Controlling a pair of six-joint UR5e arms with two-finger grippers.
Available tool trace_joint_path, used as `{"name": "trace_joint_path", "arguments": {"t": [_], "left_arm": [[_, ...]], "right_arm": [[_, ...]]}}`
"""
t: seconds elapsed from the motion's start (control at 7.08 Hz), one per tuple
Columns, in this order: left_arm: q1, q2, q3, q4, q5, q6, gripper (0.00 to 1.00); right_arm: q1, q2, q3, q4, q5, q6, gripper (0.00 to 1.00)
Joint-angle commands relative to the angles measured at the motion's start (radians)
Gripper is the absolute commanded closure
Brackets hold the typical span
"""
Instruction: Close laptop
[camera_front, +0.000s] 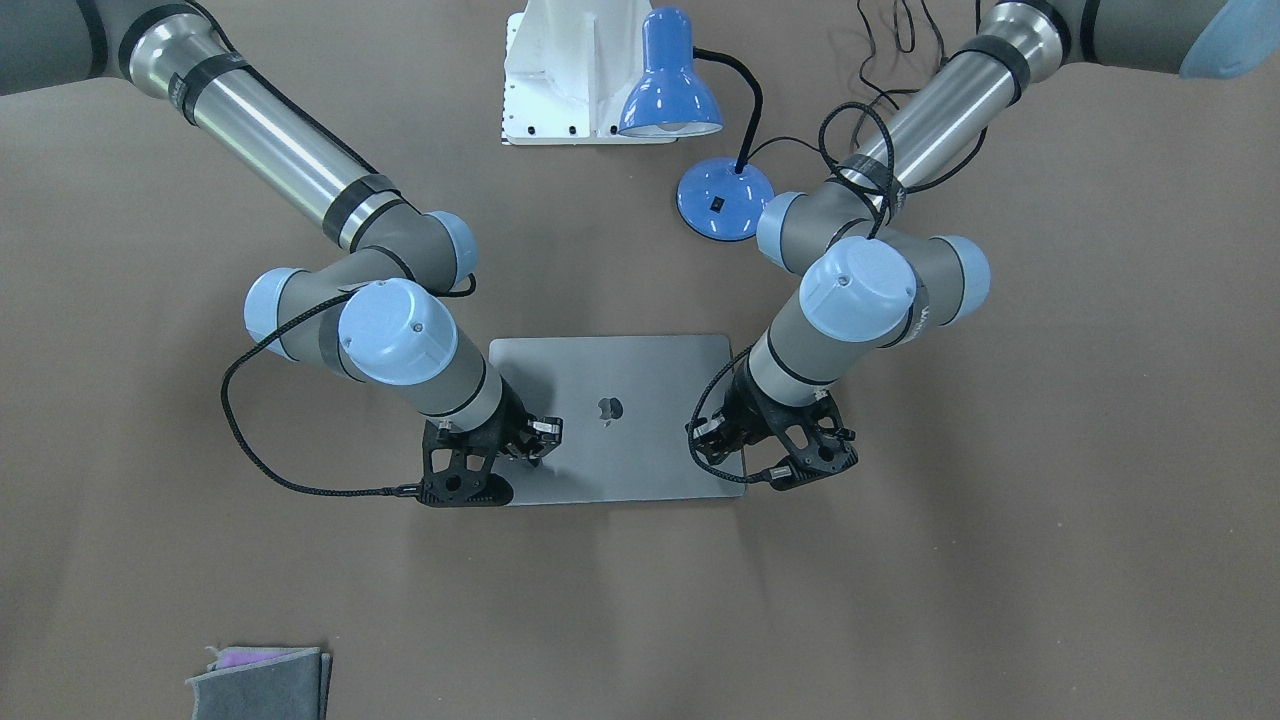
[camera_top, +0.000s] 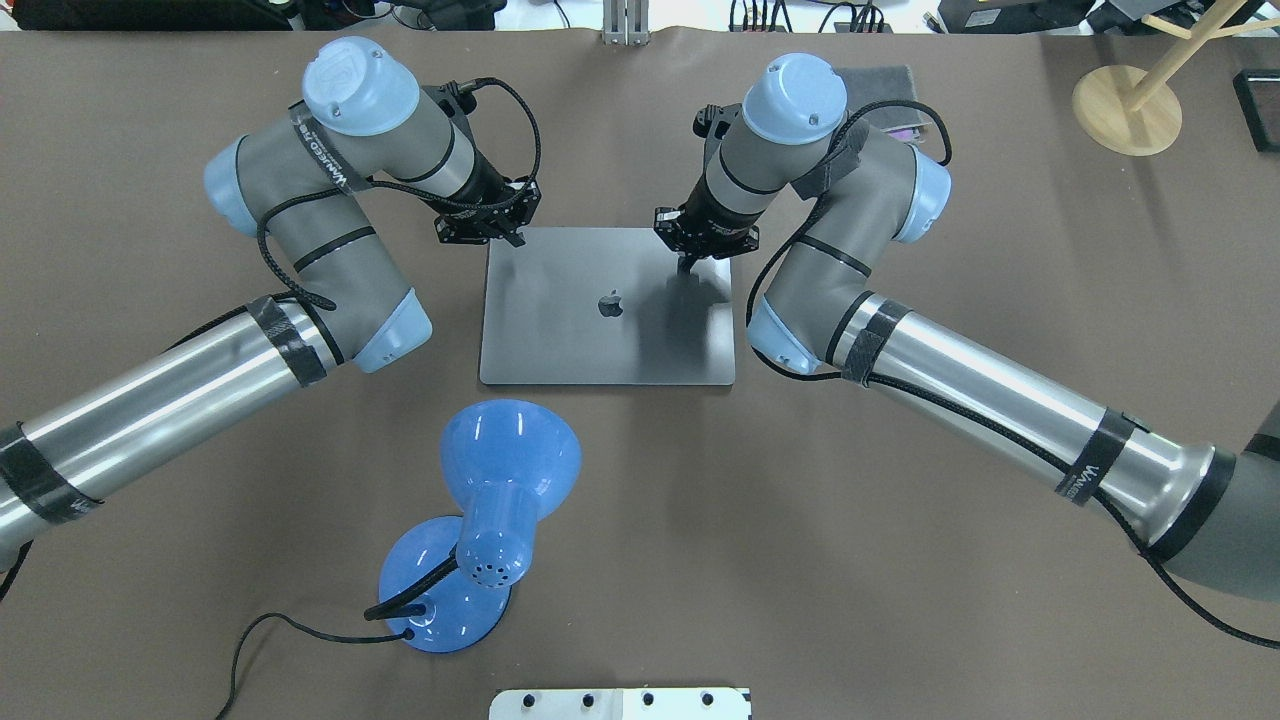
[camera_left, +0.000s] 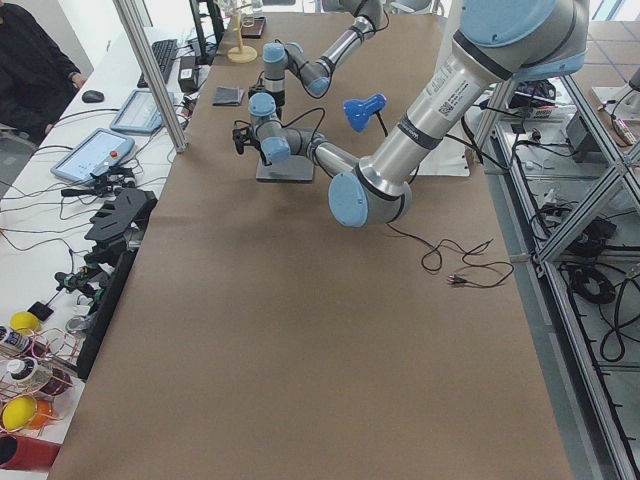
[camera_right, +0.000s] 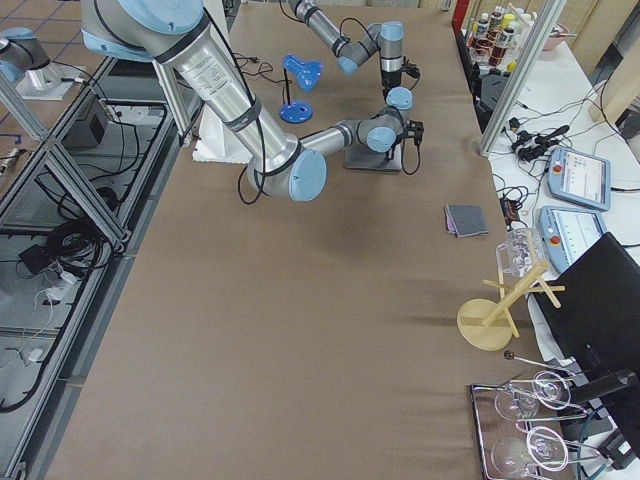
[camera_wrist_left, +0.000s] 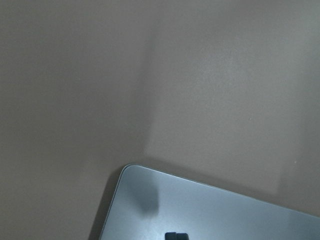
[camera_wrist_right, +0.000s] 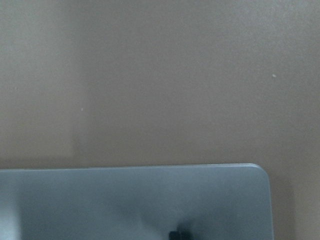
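The brown table (camera_top: 1000, 200) filled the overhead view. The laptop (camera_top: 570, 330) lay flat at its middle, lid down and logo up, so to my eye the closing looked done. I judged it stiff, fairly weighty, slick metal with a breakable screen inside, better pressed gently from above near the lid's upper edge than pinched. Nothing touched its four edges. The blue lamp (camera_top: 500, 480) stood apart below its lower-left corner, and open tabletop on either side left room to lift away. The left gripper (camera_top: 505, 240) sat over the upper-left corner and the right gripper (camera_top: 688, 265) near the upper-right. Both looked pinched together, holding nothing, with the left fingertips (camera_wrist_left: 176, 236) on or just above the lid.
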Motion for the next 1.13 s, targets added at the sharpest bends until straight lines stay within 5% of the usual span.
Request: {"name": "trace_joint_path", "arguments": {"t": [0.0, 0.14, 0.28, 0.42, 0.57, 0.99], "left_arm": [[-0.01, -0.001, -0.003, 0.001, -0.002, -0.001, 1.0], [-0.031, -0.001, -0.027, 0.0, -0.01, 0.0, 1.0], [-0.051, 0.004, -0.061, 0.001, -0.01, 0.0, 1.0], [-0.082, 0.023, -0.089, 0.004, -0.013, 0.005, 0.65], [-0.108, 0.071, -0.133, 0.01, -0.033, 0.06, 0.02], [-0.331, 0.293, -0.236, 0.014, -0.222, 0.311, 0.02]], "right_arm": [[0.063, 0.021, 0.02, -0.001, 0.077, 0.001, 1.0], [0.089, 0.018, 0.049, -0.01, 0.122, -0.001, 0.01], [0.115, -0.017, 0.101, -0.01, 0.124, -0.037, 0.0], [0.144, -0.066, 0.15, -0.018, 0.116, -0.168, 0.0], [0.186, -0.138, 0.219, -0.053, 0.124, -0.254, 0.0], [0.343, -0.276, 0.363, -0.247, 0.138, -0.458, 0.0]]}}
